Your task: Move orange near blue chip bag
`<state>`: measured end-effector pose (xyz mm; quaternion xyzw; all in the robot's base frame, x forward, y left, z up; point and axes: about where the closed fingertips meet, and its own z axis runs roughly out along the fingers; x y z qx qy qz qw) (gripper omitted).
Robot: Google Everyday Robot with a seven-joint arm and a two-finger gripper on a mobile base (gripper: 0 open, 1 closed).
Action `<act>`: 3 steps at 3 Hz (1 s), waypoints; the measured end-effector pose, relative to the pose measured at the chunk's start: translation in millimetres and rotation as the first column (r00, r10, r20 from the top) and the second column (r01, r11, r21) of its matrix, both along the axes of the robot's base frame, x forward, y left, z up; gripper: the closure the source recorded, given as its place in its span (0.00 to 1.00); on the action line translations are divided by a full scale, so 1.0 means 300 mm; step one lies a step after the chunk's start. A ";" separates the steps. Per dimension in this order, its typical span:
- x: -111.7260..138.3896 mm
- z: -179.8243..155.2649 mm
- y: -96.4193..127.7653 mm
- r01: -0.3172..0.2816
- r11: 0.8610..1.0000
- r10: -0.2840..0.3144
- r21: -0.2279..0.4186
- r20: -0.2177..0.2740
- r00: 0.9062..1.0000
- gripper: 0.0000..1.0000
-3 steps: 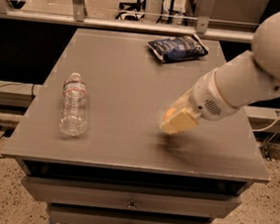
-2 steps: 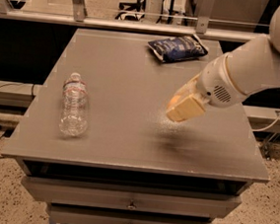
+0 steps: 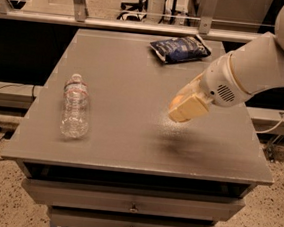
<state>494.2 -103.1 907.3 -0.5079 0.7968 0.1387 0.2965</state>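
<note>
The orange (image 3: 177, 98) shows only as a small orange patch, mostly hidden between the cream fingers of my gripper (image 3: 184, 109). The gripper is shut on it and holds it above the right middle of the grey table (image 3: 129, 144), with a shadow on the tabletop beneath. The blue chip bag (image 3: 180, 48), dark blue with white print, lies flat at the far right of the table, well beyond the gripper.
A clear water bottle (image 3: 76, 107) lies on its side at the left of the table. Drawers (image 3: 133, 205) sit under the front edge. A metal rail and glass panels (image 3: 141, 15) stand behind the table. My white arm (image 3: 257, 66) reaches in from the right.
The gripper has risen off the tabletop with the orange and shifted slightly toward the far side. The bottle and the bag have not moved.
</note>
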 end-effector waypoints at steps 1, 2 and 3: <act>0.113 0.051 -0.028 0.006 1.000 -0.006 0.000 0.075 0.997 1.00; 0.334 0.142 -0.093 0.030 0.999 -0.034 0.026 0.186 0.982 1.00; 0.540 0.170 -0.135 0.053 0.996 -0.067 0.066 0.237 0.969 1.00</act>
